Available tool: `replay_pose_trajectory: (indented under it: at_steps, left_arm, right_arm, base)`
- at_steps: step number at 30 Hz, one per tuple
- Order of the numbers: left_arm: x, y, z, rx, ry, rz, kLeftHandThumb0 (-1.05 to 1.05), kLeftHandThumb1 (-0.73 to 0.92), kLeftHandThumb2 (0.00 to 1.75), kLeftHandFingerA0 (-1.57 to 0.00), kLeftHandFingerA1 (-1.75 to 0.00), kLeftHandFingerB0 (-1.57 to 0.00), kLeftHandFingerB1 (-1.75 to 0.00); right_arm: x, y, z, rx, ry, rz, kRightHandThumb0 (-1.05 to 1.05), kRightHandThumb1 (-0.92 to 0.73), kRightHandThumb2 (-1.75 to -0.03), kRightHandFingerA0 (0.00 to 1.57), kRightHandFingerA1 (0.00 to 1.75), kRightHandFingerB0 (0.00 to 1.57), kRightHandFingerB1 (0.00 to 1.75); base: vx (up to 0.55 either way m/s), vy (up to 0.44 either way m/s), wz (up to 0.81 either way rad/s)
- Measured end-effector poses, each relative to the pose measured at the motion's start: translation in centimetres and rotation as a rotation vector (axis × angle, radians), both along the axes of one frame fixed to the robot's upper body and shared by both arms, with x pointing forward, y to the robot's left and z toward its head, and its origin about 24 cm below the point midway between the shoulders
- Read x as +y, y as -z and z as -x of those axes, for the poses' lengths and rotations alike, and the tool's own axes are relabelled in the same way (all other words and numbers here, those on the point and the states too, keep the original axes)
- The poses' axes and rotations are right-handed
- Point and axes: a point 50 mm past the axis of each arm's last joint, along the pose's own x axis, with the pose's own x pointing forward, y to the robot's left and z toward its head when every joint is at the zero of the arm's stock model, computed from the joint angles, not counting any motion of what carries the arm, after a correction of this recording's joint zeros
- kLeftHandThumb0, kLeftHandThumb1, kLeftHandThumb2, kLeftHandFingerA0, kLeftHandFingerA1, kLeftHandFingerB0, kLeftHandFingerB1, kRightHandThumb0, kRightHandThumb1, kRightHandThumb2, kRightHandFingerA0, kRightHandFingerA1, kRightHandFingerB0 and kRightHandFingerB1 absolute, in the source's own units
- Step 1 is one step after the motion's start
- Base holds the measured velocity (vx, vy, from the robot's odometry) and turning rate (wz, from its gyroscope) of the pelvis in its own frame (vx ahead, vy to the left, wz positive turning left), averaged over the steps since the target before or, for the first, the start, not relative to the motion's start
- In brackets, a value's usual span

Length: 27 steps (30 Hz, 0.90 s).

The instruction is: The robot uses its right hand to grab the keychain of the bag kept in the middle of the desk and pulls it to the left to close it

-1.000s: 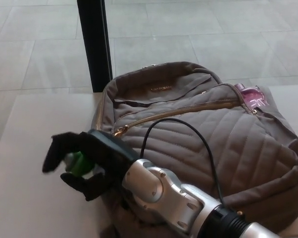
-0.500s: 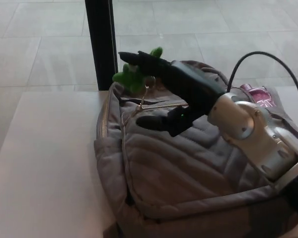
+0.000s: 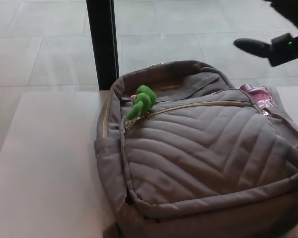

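Right hand (image 3: 282, 43), upper right of frame: fingers spread, holding nothing. Green keychain (image 3: 141, 102), upper middle on the bag (image 3: 203, 153), looks soft and light; you should pinch near its ring.

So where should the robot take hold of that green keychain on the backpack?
Best the green keychain by its plump upper lobe, pinched from above. It lies loose on the bag at the left end of the zipper, while its thin lower end tucks against it. The right hand hangs open to the upper right, so coming down from that side looks simplest.
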Motion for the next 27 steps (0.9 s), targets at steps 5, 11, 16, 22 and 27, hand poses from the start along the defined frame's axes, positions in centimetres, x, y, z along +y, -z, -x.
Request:
replay_pose_trajectory:
  at_steps: [5,11,16,22,27]
  left_arm:
    - [-0.2,0.2,0.1,0.026,0.025,0.005,-1.05,0.85,0.83,-0.36,-1.39,-0.14,-1.24]
    - [-0.3,0.3,0.1,0.044,0.047,0.004,-1.05,0.86,0.84,-0.35,-1.38,-0.14,-1.26]
    - [-0.4,0.4,0.7,0.062,0.046,0.008,-1.05,0.84,0.76,-0.41,-1.33,-0.16,-1.25]
    - [-0.6,0.6,1.7,0.081,0.019,0.017,-1.05,0.84,0.78,-0.41,-1.31,-0.14,-1.29]
    - [-0.6,0.7,2.0,0.086,0.015,0.02,-1.05,0.79,0.77,-0.46,-1.29,-0.17,-1.24]
  right_arm:
    - [0.3,1.3,0.5,0.083,-0.055,-0.003,-0.77,-0.51,-0.93,0.01,0.29,0.0,0.15]
    - [2.8,1.8,1.1,0.145,-0.17,0.072,-0.8,-0.74,-0.62,0.0,0.17,0.0,0.12]
    - [1.1,-0.3,1.6,0.127,-0.146,0.067,-0.93,-0.65,-0.97,0.0,0.05,0.0,0.0]
    - [-7.4,-2.8,3.1,0.086,0.105,-0.011,-0.85,-0.61,-0.91,0.0,0.06,0.0,0.01]
    - [-14.4,-2.8,5.5,0.104,0.329,-0.072,-0.92,-0.62,-0.95,0.0,0.11,0.02,0.09]
  base:
    - [0.0,0.0,0.0]
    - [0.0,0.0,0.0]
    - [0.0,0.0,0.02]
    - [0.0,0.0,0.0]
    - [0.0,0.0,0.0]
